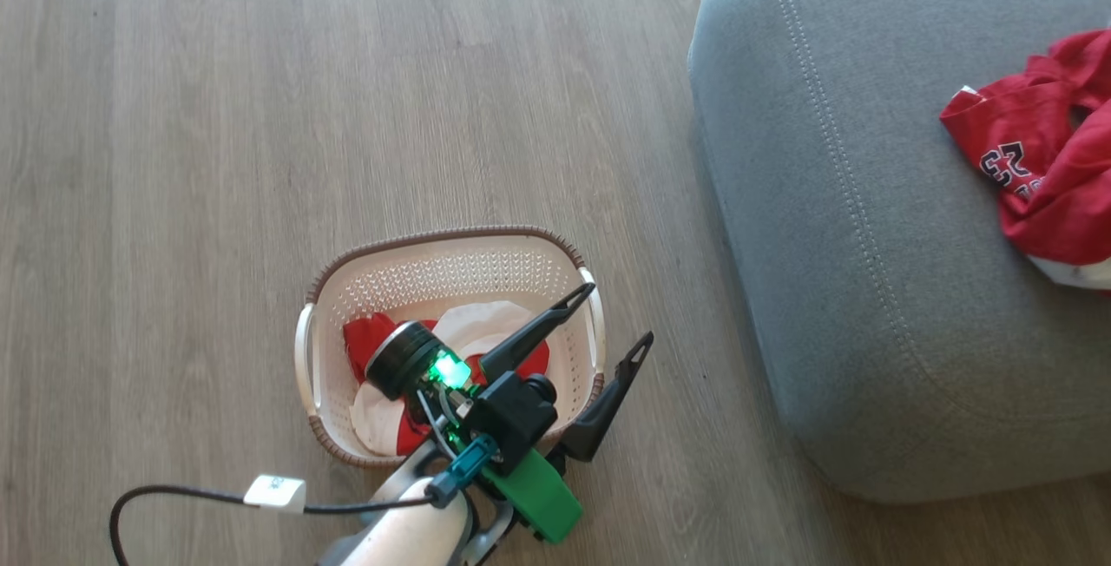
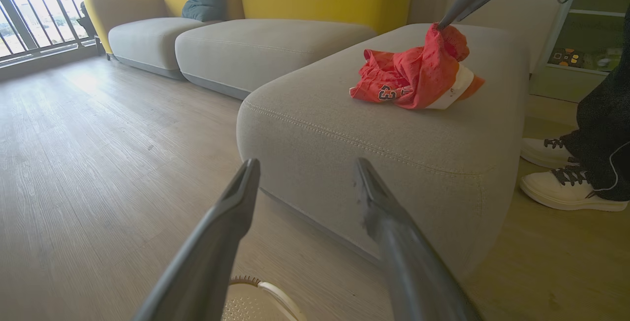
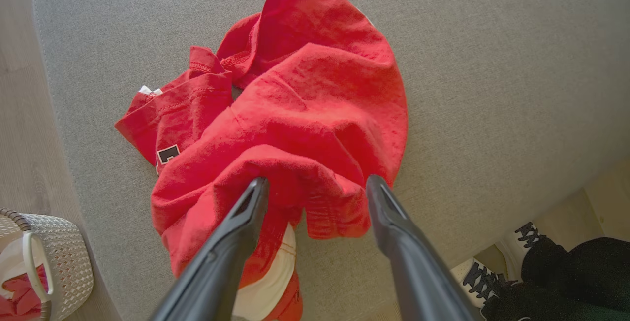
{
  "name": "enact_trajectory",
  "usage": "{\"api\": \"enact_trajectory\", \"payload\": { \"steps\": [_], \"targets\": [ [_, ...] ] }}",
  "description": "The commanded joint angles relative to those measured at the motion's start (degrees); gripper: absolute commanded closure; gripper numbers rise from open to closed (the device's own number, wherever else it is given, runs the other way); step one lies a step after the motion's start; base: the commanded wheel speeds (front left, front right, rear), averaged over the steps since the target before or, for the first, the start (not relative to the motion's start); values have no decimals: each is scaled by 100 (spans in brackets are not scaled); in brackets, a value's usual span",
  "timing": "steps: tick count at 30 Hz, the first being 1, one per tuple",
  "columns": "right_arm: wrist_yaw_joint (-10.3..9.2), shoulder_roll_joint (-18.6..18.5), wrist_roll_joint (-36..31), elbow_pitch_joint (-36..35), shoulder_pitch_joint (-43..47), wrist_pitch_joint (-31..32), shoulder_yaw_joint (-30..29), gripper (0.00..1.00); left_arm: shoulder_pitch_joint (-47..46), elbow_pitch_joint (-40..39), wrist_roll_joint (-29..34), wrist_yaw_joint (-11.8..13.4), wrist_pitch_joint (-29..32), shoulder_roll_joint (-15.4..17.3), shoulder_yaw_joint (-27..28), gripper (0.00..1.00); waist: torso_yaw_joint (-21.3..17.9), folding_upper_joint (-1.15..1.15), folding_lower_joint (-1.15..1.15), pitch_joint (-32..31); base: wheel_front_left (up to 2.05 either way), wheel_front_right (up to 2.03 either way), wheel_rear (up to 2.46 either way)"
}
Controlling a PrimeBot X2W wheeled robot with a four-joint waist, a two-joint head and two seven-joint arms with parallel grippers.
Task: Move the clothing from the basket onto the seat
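Bare floor (image 1: pixel 217 115) runs between basket (image 1: pixel 451 275) and rounded seat (image 1: pixel 868 245).

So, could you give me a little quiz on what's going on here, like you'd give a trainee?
1. True or false: the basket is empty.
2. Where does the numbered red garment lie? A) in the basket B) on the seat C) draped over the basket's rim.
3. Which gripper hangs open by the basket?
Key: 1. False: red and white clothing lies in it. 2. B. 3. The left gripper; the right gripper stands open over the garment on the seat.
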Motion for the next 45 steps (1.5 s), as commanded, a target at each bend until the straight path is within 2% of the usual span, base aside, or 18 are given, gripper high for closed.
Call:
{"api": "enact_trajectory", "payload": {
  "steps": [1,7,10,13,16,19,23,29,32,33,36,37,38,45],
  "targets": [
    [-2,-245,118,-285,-12,114,87,0,-102,-183,61,-42,-27,-48,207,0,-21,0,0,-25,0,0,0],
    [-2,-423,498,-1132,60,615,343,0,-19,-175,23,-40,-27,-70,265,0,-79,0,0,-194,0,0,0],
    [-2,-578,573,-1758,132,375,447,0,24,-192,-14,-25,-27,-84,323,0,-89,0,0,-270,0,0,0],
    [-2,-582,838,-2396,293,-102,441,0,54,-214,-53,-21,-27,-98,377,0,-66,0,0,-346,0,0,0],
    [-2,-645,1023,-3145,532,-987,448,0,82,-245,-75,9,-27,-110,449,0,-5,0,0,-416,0,0,0],
    [-2,-714,1041,-3630,843,-1785,496,0,114,-286,-104,132,-27,-118,623,0,67,0,0,-486,0,0,0],
    [-2,-631,1029,-4108,1304,-2738,539,0,168,-387,-186,327,-27,-125,970,0,190,0,0,-595,0,0,0],
    [-2,-268,896,-4593,2071,-3950,651,0,268,-626,-293,665,-27,-130,1629,0,443,0,0,-713,0,0,0],
    [-2,14,762,-4775,2455,-4318,644,0,340,-773,-327,867,-27,-131,1919,0,588,0,0,-746,0,0,0],
    [-2,14,762,-4775,2455,-4318,644,0,340,-773,-327,867,-27,-131,1919,0,588,0,0,-746,0,0,0],
    [-2,339,525,-4921,2822,-4454,455,0,441,-895,-312,1067,-27,-131,2145,0,723,0,0,-755,0,0,0],
    [-2,467,427,-4962,2945,-4468,336,0,478,-922,-316,1141,-27,-131,2198,0,771,0,0,-762,0,0,0],
    [-2,788,228,-5194,3225,-4474,-6,0,550,-973,-363,1260,-27,-131,2256,0,874,0,0,-783,0,0,0],
    [-2,1600,-624,-5851,4351,-4477,-664,0,820,-1180,-554,1529,-27,-132,2323,0,1161,0,0,-813,0,0,0]
  ]
}}
